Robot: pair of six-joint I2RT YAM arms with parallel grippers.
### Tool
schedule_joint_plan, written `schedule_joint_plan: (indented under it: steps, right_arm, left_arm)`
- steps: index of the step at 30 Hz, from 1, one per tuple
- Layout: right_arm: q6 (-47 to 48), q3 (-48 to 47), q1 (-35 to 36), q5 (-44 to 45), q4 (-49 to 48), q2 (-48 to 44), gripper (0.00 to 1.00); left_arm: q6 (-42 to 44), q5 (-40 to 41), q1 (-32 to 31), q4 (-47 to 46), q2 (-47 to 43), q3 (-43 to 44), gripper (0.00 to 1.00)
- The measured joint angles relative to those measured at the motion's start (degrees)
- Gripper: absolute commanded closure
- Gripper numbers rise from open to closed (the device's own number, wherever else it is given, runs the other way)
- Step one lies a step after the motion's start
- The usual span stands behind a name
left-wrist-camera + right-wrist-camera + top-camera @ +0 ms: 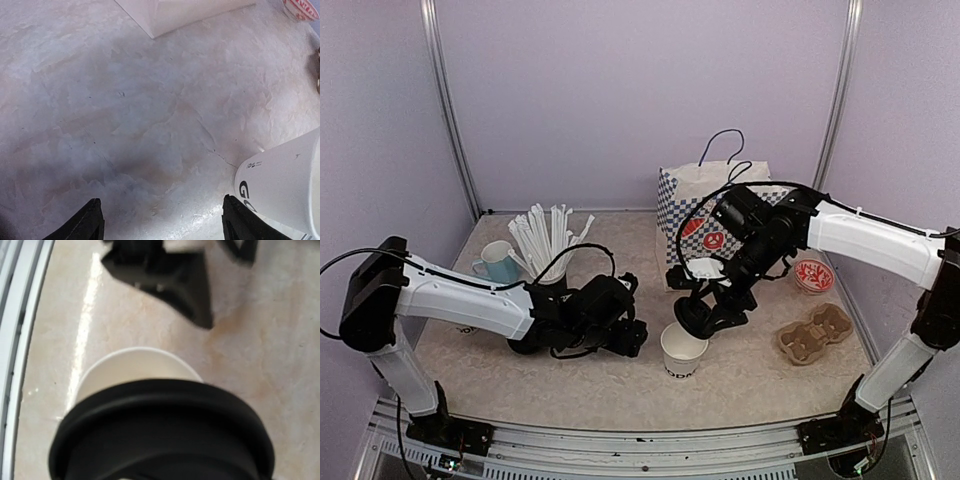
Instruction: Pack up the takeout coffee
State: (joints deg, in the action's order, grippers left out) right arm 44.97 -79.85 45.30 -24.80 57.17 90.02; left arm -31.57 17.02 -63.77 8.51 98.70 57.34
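The right gripper (708,306) was clamped on the round black plastic lid (693,318), just above the white paper cup (683,352) by the near edge of the table (760,378). The left gripper (162,220) stood apart, empty, beside it. Lid needed centring, levelling, then even pressure.

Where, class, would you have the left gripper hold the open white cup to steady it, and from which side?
Take the white cup by its tapered side wall around mid-height, coming in level from its left, beside the left gripper. It stands upright; its mouth must stay free for the black lid just above.
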Motion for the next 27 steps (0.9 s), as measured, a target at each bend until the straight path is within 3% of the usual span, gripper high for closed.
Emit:
schedule_joint_plan:
  steps: [6, 13, 27]
  right_arm:
    - [0.1, 0.0, 1.6, 1.9, 0.1, 2.5, 0.22]
    - [0.2, -0.4, 2.3, 2.8, 1.0, 4.6, 0.22]
    - [0.3, -4.7, 3.7, 3.3, 4.5, 7.1, 0.22]
  left_arm:
    - [-2.6, 8.6, -1.4, 0.9, -3.7, -0.3, 0.02]
    - [-5.3, 13.2, -2.7, 1.8, -3.8, -0.9, 0.05]
    - [-7.8, 14.7, -2.8, 0.9, -6.8, -5.8, 0.08]
